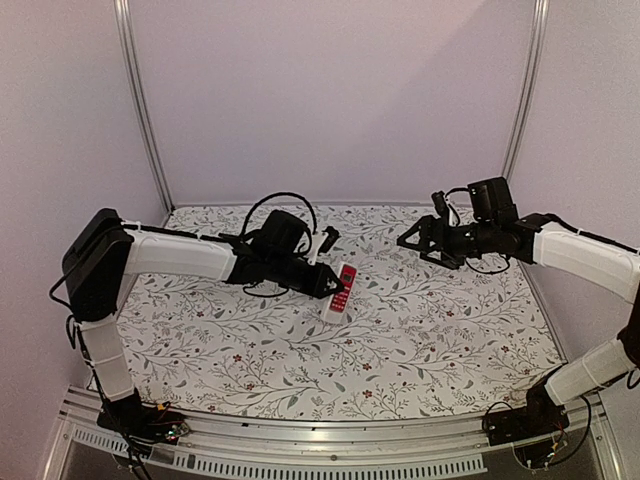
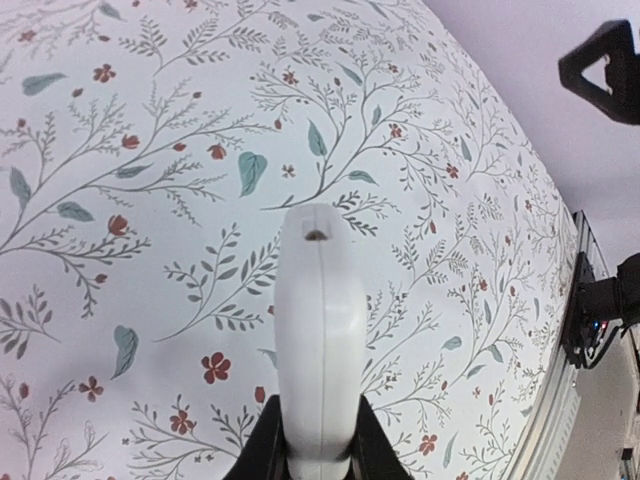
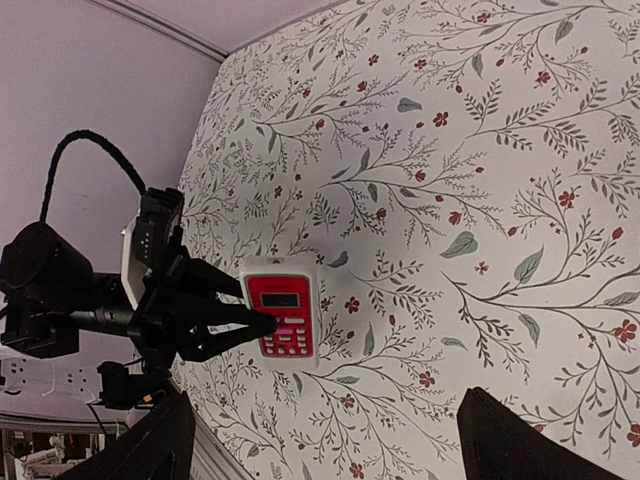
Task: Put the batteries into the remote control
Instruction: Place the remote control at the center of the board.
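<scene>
Left fingers (image 3: 232, 330) clenched on remote (image 3: 285, 310), red face showing, most of remote sticking out past fingertips. Right fingers (image 3: 520, 440) released, spread wide, nothing between, well apart from remote, above worktop (image 1: 450, 330).

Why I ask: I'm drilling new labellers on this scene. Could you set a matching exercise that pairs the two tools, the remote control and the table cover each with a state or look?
Column one:
1. left tool
2. right tool
3. remote control
4. table cover

Column two:
A. pale floral print
B. open, holding nothing
C. red face on a white body
D. shut on the remote control

Pairs: 1-D, 2-B, 3-C, 4-A
</scene>
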You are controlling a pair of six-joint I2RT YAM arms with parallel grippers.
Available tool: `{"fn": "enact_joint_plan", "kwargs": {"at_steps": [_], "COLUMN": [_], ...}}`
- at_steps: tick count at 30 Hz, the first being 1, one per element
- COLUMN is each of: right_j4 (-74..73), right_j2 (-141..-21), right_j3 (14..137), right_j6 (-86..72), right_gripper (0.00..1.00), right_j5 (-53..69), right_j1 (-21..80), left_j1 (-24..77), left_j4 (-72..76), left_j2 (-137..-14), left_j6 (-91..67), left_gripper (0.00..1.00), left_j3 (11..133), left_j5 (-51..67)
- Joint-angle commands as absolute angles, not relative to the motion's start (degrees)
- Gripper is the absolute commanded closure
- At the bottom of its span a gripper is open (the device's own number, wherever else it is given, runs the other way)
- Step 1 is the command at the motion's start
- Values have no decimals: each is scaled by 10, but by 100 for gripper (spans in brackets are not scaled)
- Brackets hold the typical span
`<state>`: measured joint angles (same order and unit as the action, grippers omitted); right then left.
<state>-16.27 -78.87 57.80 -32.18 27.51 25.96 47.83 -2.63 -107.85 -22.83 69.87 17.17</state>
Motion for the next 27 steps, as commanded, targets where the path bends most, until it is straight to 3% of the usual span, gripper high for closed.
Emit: {"fn": "enact_joint_plan", "kwargs": {"at_steps": [1,10,18,27], "right_j4": [-158,-138,-129,-123], "right_j2": [-792,-824,-846,-865], "right_j3": [553,538,540,544], "right_j6": [-299,-299,-301,-301], "right_gripper": [8,8,7,6], "right_j5": [302,323,332,337], "right_j1": [260,260,260,260], "left_j1": [452,405,397,385], "left_j4": [61,176,178,154], "left_j2": [-1065,-1107,-1143,-1171], "left_j6": [-337,-456,-464,-467], "left_gripper": [100,98,96,82], "left_j3": [665,605,605,609], "left_j5": [221,266,279,275]}}
